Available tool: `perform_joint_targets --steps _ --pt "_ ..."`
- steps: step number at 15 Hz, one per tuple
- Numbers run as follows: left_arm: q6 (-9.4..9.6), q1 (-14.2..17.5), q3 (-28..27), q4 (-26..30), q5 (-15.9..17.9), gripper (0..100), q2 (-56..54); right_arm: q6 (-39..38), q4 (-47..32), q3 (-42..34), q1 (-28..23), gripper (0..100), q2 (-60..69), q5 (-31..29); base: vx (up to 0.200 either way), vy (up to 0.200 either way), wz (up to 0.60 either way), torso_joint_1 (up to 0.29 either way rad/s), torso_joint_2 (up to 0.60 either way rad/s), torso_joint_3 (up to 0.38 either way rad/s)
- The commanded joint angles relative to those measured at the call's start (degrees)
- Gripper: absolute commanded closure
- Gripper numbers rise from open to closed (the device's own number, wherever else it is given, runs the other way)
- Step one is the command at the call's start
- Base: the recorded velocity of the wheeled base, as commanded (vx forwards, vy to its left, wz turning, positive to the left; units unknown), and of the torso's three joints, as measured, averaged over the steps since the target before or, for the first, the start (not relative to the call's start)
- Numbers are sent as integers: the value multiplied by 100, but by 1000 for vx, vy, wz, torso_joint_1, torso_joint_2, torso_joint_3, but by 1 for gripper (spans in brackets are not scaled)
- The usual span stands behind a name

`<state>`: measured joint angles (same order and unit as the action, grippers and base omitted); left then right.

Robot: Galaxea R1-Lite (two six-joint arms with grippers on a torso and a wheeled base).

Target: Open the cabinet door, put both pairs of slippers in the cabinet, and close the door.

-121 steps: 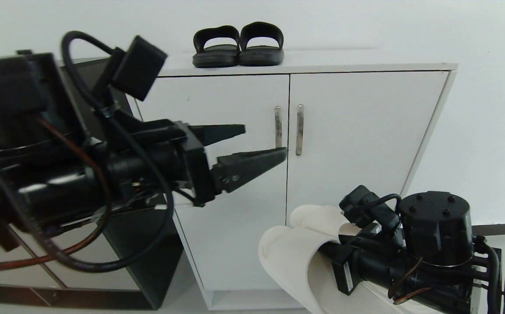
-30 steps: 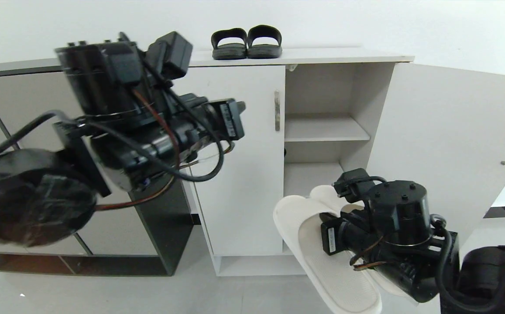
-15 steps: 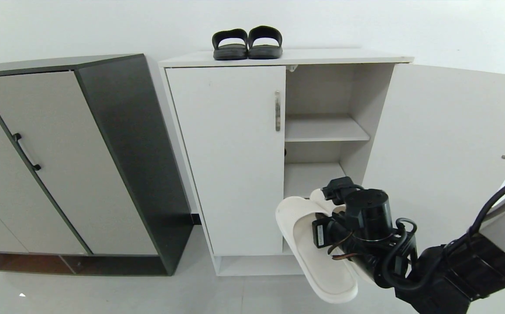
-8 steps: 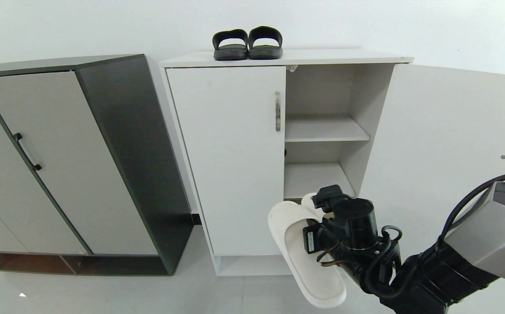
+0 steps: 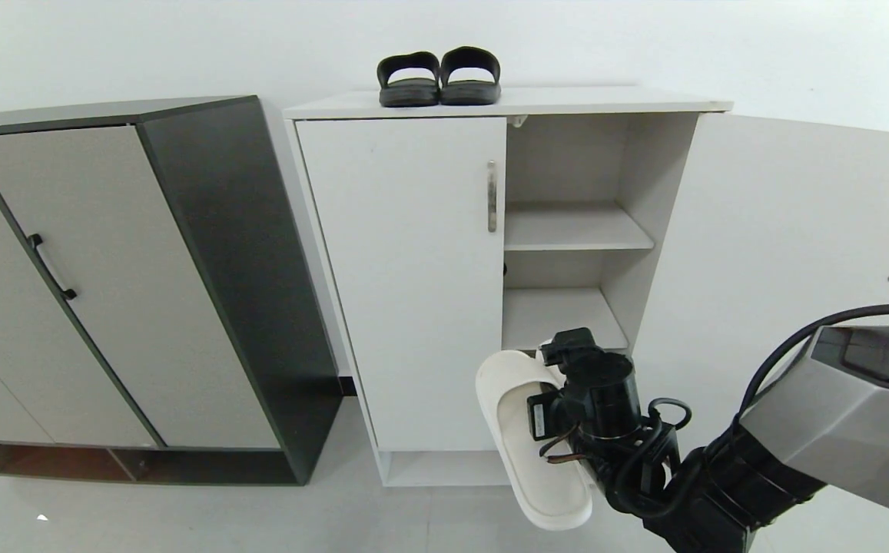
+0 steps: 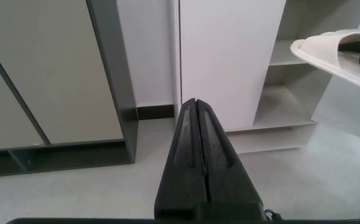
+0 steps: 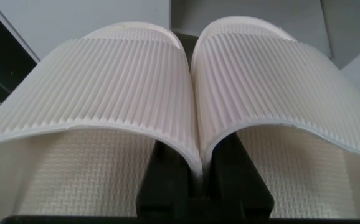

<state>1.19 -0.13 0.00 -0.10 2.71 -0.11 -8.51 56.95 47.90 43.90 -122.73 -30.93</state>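
A pair of white slippers (image 5: 525, 430) hangs in front of the white cabinet's (image 5: 402, 269) open right half, below its lower shelf (image 5: 559, 315). My right gripper (image 7: 195, 165) is shut on the two touching inner straps of the white slippers (image 7: 124, 74). A pair of black slippers (image 5: 439, 77) stands on the cabinet top. The right door (image 5: 782, 253) is swung wide open and the left door is closed. My left gripper (image 6: 196, 104) is shut on nothing, low over the floor and pointing at the cabinet (image 6: 230, 62); the white slipper (image 6: 342, 53) shows beyond it.
A dark cabinet with grey doors (image 5: 183, 269) stands right next to the white one on the left. An upper shelf (image 5: 575, 230) inside is bare. The grey floor (image 5: 183, 522) lies open before both cabinets.
Since eight seconds ago the right door has been opened and the left arm has left the head view. In the last second the right arm carried the white slippers slightly left.
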Motion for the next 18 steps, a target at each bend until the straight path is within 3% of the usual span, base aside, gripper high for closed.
perform_joint_targets --steps 1,6,18 --pt "4 -4 0 1 2 100 20 -10 9 0 5 100 -40 -1 0 -200 0 2 2 2" --pt "12 5 0 1 11 100 20 -19 17 -17 5 100 -163 -10 0 -200 0 0 1 4" --pt "4 -4 0 1 2 100 20 -265 9 484 180 100 -664 -142 0 0 0 0 0 0"
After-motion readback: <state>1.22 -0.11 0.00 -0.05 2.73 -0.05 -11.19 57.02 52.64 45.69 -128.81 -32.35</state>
